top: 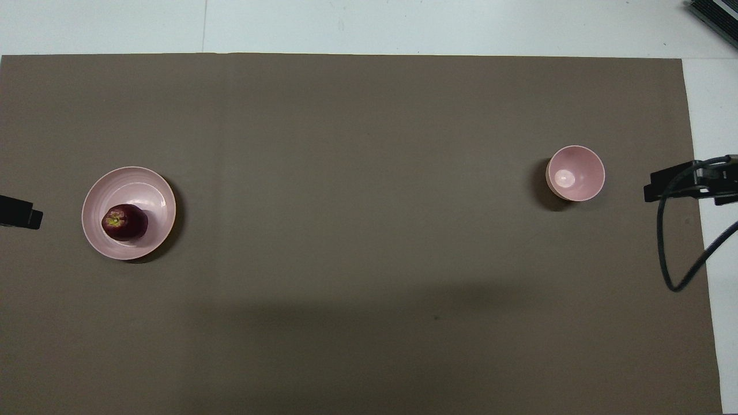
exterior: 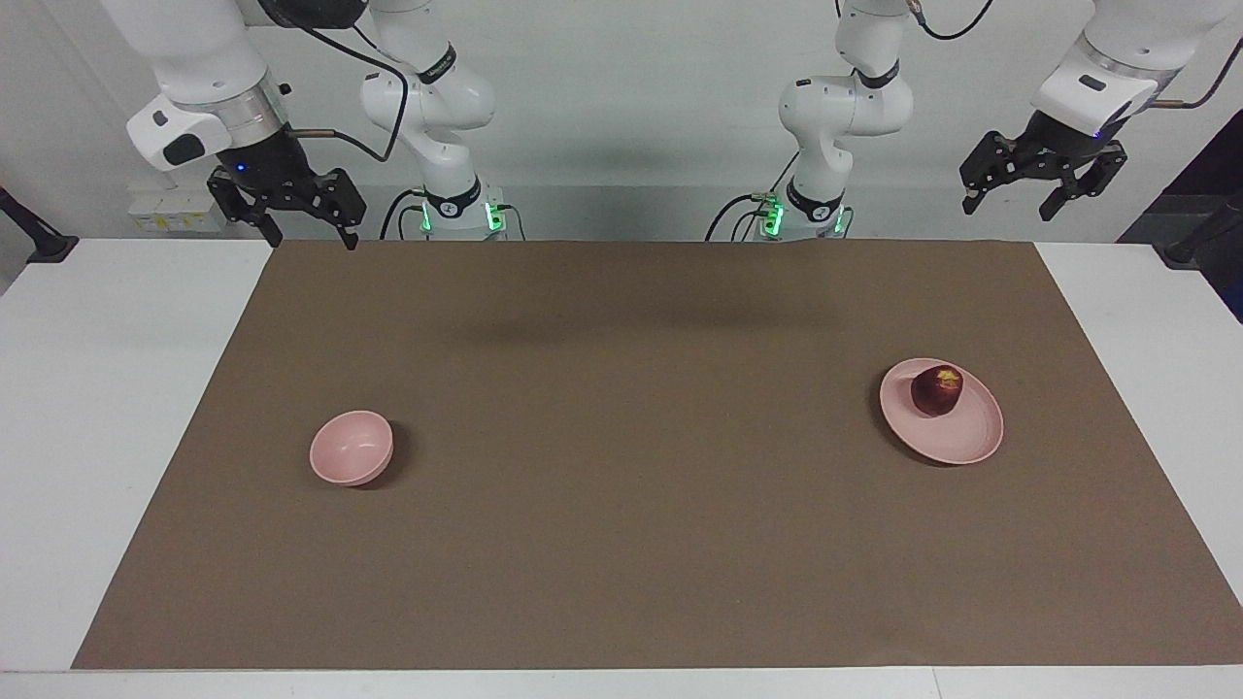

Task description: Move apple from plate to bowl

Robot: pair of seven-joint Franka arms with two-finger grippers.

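The dark-red apple with a yellowish top sits on the pale-pink plate, on the part nearer to the robots, at the left arm's end of the brown mat. The small deep pink bowl stands empty at the right arm's end. My left gripper hangs open and empty, high up at the plate's end of the mat. My right gripper hangs open and empty, high up at the bowl's end of the mat. Both arms wait, well apart from plate and bowl.
A brown mat covers most of the white table. A black cable loops from the right arm over the mat's edge beside the bowl. A dark object sits at the table's corner farthest from the robots.
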